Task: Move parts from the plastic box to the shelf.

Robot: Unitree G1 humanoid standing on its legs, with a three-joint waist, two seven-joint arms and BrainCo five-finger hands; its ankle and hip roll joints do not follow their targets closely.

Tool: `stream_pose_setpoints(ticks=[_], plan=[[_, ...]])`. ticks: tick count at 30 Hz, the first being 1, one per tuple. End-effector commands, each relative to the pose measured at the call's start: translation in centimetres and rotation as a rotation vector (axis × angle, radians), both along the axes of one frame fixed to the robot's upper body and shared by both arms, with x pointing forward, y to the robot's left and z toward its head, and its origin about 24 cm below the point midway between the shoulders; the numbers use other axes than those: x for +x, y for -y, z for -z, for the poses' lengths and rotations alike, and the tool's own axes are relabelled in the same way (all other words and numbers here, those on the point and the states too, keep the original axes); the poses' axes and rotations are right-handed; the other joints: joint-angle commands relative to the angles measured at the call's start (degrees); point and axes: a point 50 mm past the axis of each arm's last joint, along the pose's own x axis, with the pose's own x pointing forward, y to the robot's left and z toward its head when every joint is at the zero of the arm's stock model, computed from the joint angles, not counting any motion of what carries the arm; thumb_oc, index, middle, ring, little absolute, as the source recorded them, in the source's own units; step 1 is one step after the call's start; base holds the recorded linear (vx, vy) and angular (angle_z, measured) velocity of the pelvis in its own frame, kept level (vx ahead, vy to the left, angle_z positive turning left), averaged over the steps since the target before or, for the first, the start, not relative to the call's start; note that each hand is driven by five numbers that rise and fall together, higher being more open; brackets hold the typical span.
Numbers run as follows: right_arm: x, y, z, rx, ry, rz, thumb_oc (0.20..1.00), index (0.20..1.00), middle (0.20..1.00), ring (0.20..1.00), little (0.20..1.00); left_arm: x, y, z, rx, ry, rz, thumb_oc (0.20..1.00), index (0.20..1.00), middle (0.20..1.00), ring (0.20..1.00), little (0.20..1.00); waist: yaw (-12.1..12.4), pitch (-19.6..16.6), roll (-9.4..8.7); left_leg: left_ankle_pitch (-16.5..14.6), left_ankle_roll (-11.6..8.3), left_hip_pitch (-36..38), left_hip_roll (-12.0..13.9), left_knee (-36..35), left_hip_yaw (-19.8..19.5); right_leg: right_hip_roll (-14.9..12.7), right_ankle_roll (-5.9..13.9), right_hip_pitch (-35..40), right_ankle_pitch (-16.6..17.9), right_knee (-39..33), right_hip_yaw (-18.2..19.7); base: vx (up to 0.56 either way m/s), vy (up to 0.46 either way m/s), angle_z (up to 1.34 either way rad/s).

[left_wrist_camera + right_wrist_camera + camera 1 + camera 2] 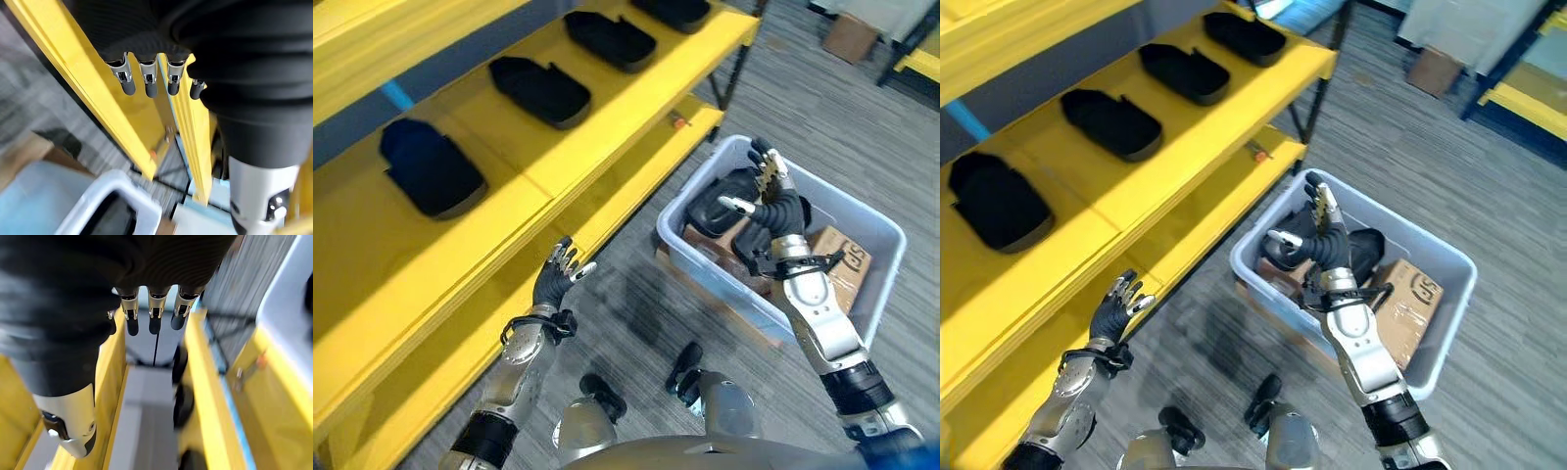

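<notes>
The right hand [771,201] hovers over the box [872,227] with straight fingers, empty. Black parts [724,201] lie in the box; others [540,90] sit on the shelf [607,108]. The left hand [556,278] is relaxed beside the shelf's lower edge.

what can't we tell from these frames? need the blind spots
- Plastic box contents: right hand and its arm cover much of the inside in both eye views, so the count of black parts left is unclear.
- Cardboard box: partly behind the arm; its contents are unseen.
- Small orange item on the lower shelf: too small to identify.
- Left hand: holds nothing.
</notes>
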Motion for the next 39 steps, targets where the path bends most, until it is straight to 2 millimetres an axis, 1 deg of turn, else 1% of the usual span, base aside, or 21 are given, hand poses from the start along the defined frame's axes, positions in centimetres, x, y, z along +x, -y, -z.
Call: stream_pose_setpoints(ticks=[1, 8, 9, 12, 13, 14, 15, 16, 19, 20, 21, 22, 23, 24, 26, 28, 29, 30, 31, 33, 39], plan=[[-0.5, 0.6, -3.6, 0.06, 0.2, 0.008, 1.0, 1.0, 1.0, 1.0, 1.0, -0.9, 0.8, -1.2, -0.024, 0.076, 0.061, 1.0, 1.0, 1.0, 1.0, 1.0, 0.89, -1.55, -0.92, 9.57, -4.84, -1.25, 2.34, -4.71, -2.46, -4.8, 10.27, 5.92, 3.0, -2.11, 2.49, -0.04, -0.12, -0.36], [-1.6, 2.9, -2.9, 0.027, 0.183, 0.092, 1.0, 1.0, 1.0, 1.0, 1.0, -1.4, 1.2, -0.3, -0.026, 0.041, 0.087, 1.0, 1.0, 1.0, 1.0, 1.0, -1.23, -3.62, 1.0, 14.4, -8.14, 0.56, 5.34, -5.58, -2.85, -0.33, 7.93, 8.38, 0.67, -5.25, 5.82, -0.02, -0.15, -0.21], [-1.9, 3.6, -2.6, 0.004, 0.172, 0.117, 1.0, 1.0, 1.0, 1.0, 1.0, -1.5, 1.3, -0.2, -0.028, 0.037, 0.089, 1.0, 1.0, 1.0, 1.0, 1.0, -1.45, -4.25, 1.5, 17.22, -10.21, 0.97, 6.87, -5.02, -3.55, 1.32, 7.19, 9.41, 0.2, -6.48, 6.97, 0.03, -0.22, -0.16], [-2.3, 4.4, -2.4, -0.022, 0.165, 0.142, 1.0, 1.0, 1.0, 1.0, 1.0, -1.5, 1.2, -0.2, -0.029, 0.044, 0.087, 1.0, 1.0, 1.0, 1.0, 1.0, -1.98, -4.88, 1.76, 19.21, -11.37, 1.1, 8.19, -4.07, -4.36, 2.43, 6.61, 9.99, -0.36, -7.17, 8.34, 0.02, -0.16, -0.27], [-2.8, 5.0, -1.9, -0.028, 0.148, 0.162, 1.0, 1.0, 1.0, 1.0, 1.0, -1.5, 1.3, -0.2, -0.036, 0.047, 0.082, 1.0, 1.0, 1.0, 1.0, 1.0, -1.97, -4.89, 1.55, 21.2, -12.37, -0.16, 10.49, 0.39, -5.18, 3.51, 5.59, 10.88, -1.28, -7.69, 9.63, 0.03, -0.211, -0.44], [-3.1, 5.3, -1.7, -0.029, 0.135, 0.17, 1.0, 1.0, 1.0, 1.0, 1.0, -1.5, 1.3, -0.2, -0.041, 0.048, 0.078, 1.0, 1.0, 1.0, 1.0, 1.0, -1.74, -4.57, 1.25, 21.28, -12.46, -1.12, 11.43, 3.99, -7.1, 4.12, 4.84, 11.47, -1.93, -7.95, 10.54, 0.03, -0.218, -0.45], [-3.3, 5.4, -1.6, -0.035, 0.134, 0.171, 1.0, 1.0, 1.0, 1.0, 1.0, -1.4, 1.4, -0.1, -0.042, 0.049, 0.071, 1.0, 1.0, 1.0, 1.0, 1.0, -0.99, -3.6, 1.42, 21.33, -12.36, -3.18, 10.55, 6.13, -11.83, 4.4, 4.68, 11.89, -2.39, -8.35, 11.51, -0.04, -0.076, -0.56], [-3.3, 5.4, -1.6, -0.051, 0.132, 0.162, 1.0, 1.0, 1.0, 1.0, 1.0, -1.1, 1.5, -0.2, -0.046, 0.058, 0.055, 1.0, 1.0, 1.0, 1.0, 1.0, 0.02, -2.43, 1.03, 19.68, -11.39, -8.05, 6.08, 3.32, -19.27, 3.49, 5.03, 12.32, -1.76, -9.1, 12.45, -0.04, 0.046, -0.62], [-2.9, 4.9, -1.1, -0.036, 0.112, 0.142, 1.0, 1.0, 1.0, 1.0, 1.0, -1.3, 1.3, -0.1, -0.049, 0.063, 0.033, 1.0, 1.0, 1.0, 1.0, 1.0, 0.06, -2.46, 1.25, 23.34, -11.08, -7.81, 7.47, -7.24, -22.78, 3.08, 6.3, 10.52, -0.6, -8.52, 15.36, 0.03, 0.153, -0.92], [-2.7, 4.5, -0.8, -0.023, 0.107, 0.122, 1.0, 1.0, 1.0, 1.0, 1.0, -1.5, 1.1, -0.2, -0.043, 0.069, 0.017, 1.0, 1.0, 1.0, 1.0, 1.0, 1.24, -2.26, 1.33, 25.37, -10.73, -8.39, 7.42, -10.13, -28.61, 2.97, 6.73, 9.66, -0.79, -7.5, 17.09, 0.08, 0.152, -0.95], [-2.6, 4.2, -1.0, -0.012, 0.111, 0.102, 1.0, 1.0, 1.0, 1.0, 1.0, -1.7, 0.8, -0.2, -0.051, 0.07, 0.005, 1.0, 1.0, 1.0, 1.0, 1.0, 1.45, -2.07, 1.25, 25.16, -10.63, -7.42, 7.62, -12.12, -30.91, 2.92, 7.12, 8.92, -0.94, -6.79, 18.59, 0.04, 0.219, -1.37], [-2.4, 3.6, -1.2, 0.01, 0.125, 0.059, 1.0, 1.0, 1.0, 1.0, 1.0, -1.7, 0.4, -0.6, -0.052, 0.09, -0.013, 1.0, 1.0, 1.0, 1.0, 1.0, 2.78, -1.8, 1.91, 27.66, -10.46, -7.21, 8.79, -14.13, -36.67, 3.85, 7.41, 7.0, -0.31, -5.35, 21.64, 0.04, 0.184, -1.34], [-2.4, 3.5, -1.3, 0.014, 0.128, 0.048, 1.0, 1.0, 1.0, 1.0, 1.0, -1.7, 0.3, -0.7, -0.056, 0.096, -0.012, 1.0, 1.0, 1.0, 1.0, 1.0, 2.68, -1.85, 2.19, 27.83, -10.98, -6.47, 8.95, -14.31, -37.39, 3.86, 7.71, 7.0, -0.82, -4.7, 22.47, 0.06, 0.183, -1.77], [-2.3, 3.3, -1.3, 0.025, 0.121, 0.033, 1.0, 1.0, 1.0, 1.0, 1.0, -1.7, 0.4, -0.7, -0.069, 0.096, -0.01, 1.0, 1.0, 1.0, 1.0, 1.0, 2.19, -2.1, 2.42, 25.13, -10.2, -5.17, 9.15, -14.77, -36.21, 4.04, 7.66, 6.63, -1.34, -4.06, 23.19, 0.13, 0.166, -1.29], [-2.1, 2.9, -1.2, 0.029, 0.118, 0.013, 1.0, 1.0, 1.0, 1.0, 1.0, -1.4, 0.8, -0.8, -0.074, 0.106, 0.009, 1.0, 1.0, 1.0, 1.0, 1.0, 2.06, -2.62, 3.27, 23.55, -9.99, -3.7, 8.91, -15.05, -35.13, 4.15, 7.69, 5.6, -0.83, -2.79, 25.58, 0.15, 0.233, -0.8], [-2.1, 3.0, -1.1, 0.035, 0.107, 0.021, 1.0, 1.0, 1.0, 1.0, 1.0, -0.8, 1.1, -1.2, -0.078, 0.127, 0.029, 1.0, 1.0, 1.0, 1.0, 1.0, 1.34, -2.67, 3.22, 21.19, -9.29, -3.14, 7.71, -13.5, -32.72, 2.55, 8.3, 5.9, -0.67, -2.68, 26.1, 0.16, 0.252, -0.59], [-2.0, 3.0, -1.1, 0.037, 0.101, 0.024, 1.0, 1.0, 1.0, 1.0, 1.0, -0.5, 1.3, -1.6, -0.077, 0.142, 0.037, 1.0, 1.0, 1.0, 1.0, 1.0, 0.9, -2.47, 2.92, 19.52, -8.9, -2.85, 6.83, -12.56, -31.79, 1.28, 8.68, 6.41, -0.81, -2.53, 26.3, 0.14, 0.35, -0.35], [-2.1, 3.1, -1.1, 0.033, 0.102, 0.033, 1.0, 1.0, 1.0, 1.0, 1.0, 0.1, 1.4, -1.9, -0.072, 0.157, 0.045, 1.0, 1.0, 1.0, 1.0, 1.0, 0.03, -2.14, 2.4, 16.05, -7.7, -2.86, 4.75, -11.61, -29.91, -0.89, 9.87, 6.41, 0.08, -3.16, 27.12, 0.12, 0.433, -0.27], [-2.1, 3.1, -1.1, 0.024, 0.1, 0.039, 1.0, 1.0, 1.0, 1.0, 1.0, 0.4, 1.6, -2.2, -0.075, 0.172, 0.05, 1.0, 1.0, 1.0, 1.0, 1.0, -0.33, -1.92, 2.05, 14.21, -7.16, -3.24, 3.11, -10.96, -27.85, -2.77, 10.71, 5.46, 1.06, -3.42, 27.85, 0.09, 0.433, -0.42], [-2.0, 3.1, -1.1, 0.02, 0.096, 0.055, 1.0, 1.0, 1.0, 1.0, 1.0, 0.9, 1.7, -2.7, -0.067, 0.19, 0.057, 1.0, 1.0, 1.0, 1.0, 1.0, -0.77, -1.56, 1.41, 12.23, -6.67, -4.08, 1.55, -9.62, -25.86, -4.71, 11.82, 4.49, 2.68, -4.38, 28.15, 0.05, 0.275, -0.44], [-2.2, 3.1, -0.8, 0.018, 0.087, 0.061, 1.0, 1.0, 1.0, 1.0, 1.0, 1.1, 1.8, -2.8, -0.05, 0.192, 0.061, 1.0, 1.0, 1.0, 1.0, 1.0, -1.23, -1.73, 0.43, 10.92, -6.17, -4.72, 0.0, -9.73, -23.42, -6.24, 13.41, 2.82, 5.49, -6.31, 28.13, 0.03, 0.084, -0.12]])
